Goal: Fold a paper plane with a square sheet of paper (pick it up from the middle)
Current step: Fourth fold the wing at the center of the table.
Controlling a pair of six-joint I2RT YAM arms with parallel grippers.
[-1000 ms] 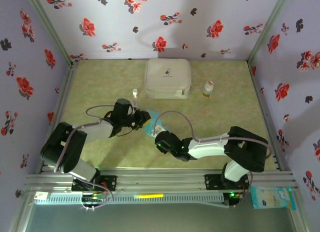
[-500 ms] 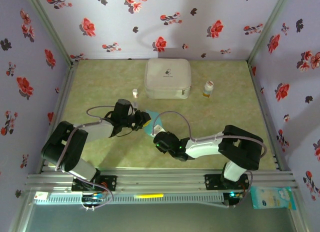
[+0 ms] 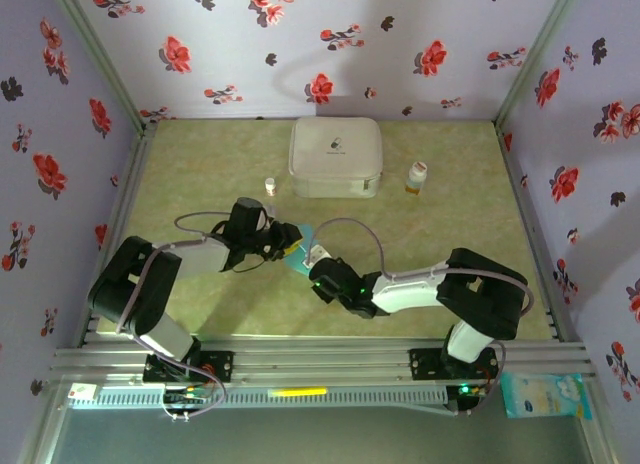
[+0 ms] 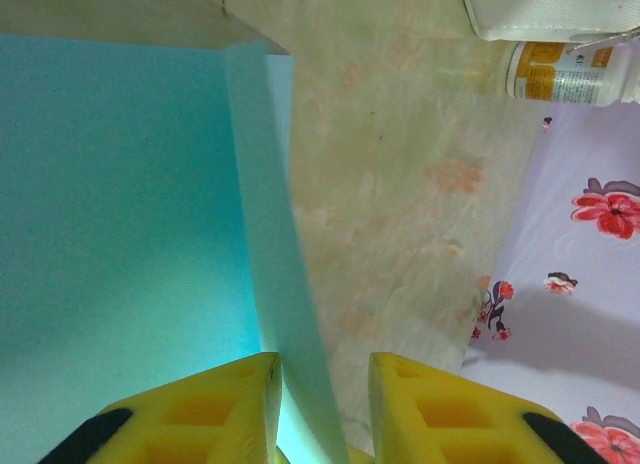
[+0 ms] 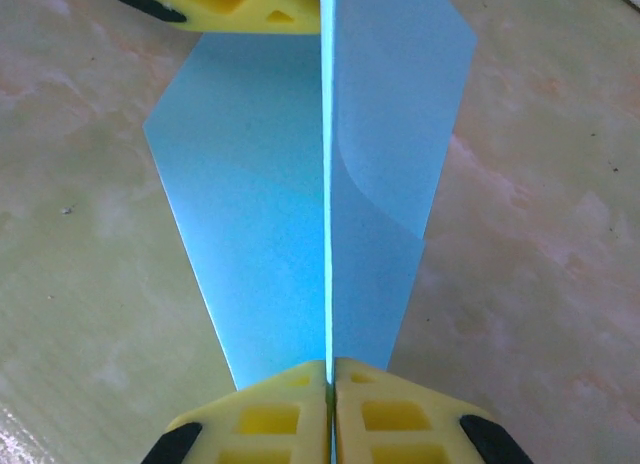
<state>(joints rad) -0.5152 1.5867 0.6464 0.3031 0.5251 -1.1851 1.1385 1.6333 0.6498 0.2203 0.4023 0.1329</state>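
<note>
Half-folded teal paper sheet (image 5: 262, 214), at 6 o'clock of white case (image 3: 335, 156), is pinched at crease by right jaws, left jaws narrowly apart astride flap; uneven pull cd skew fold.

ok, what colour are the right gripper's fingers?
Yellow fingers with black outer patches, best in the right wrist view, pinching the thin light-blue folded paper.

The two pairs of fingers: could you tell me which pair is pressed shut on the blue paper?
The right fingers, pressed flat together on the paper at its raised fold; the left fingers stand apart with a flap between them.
</note>
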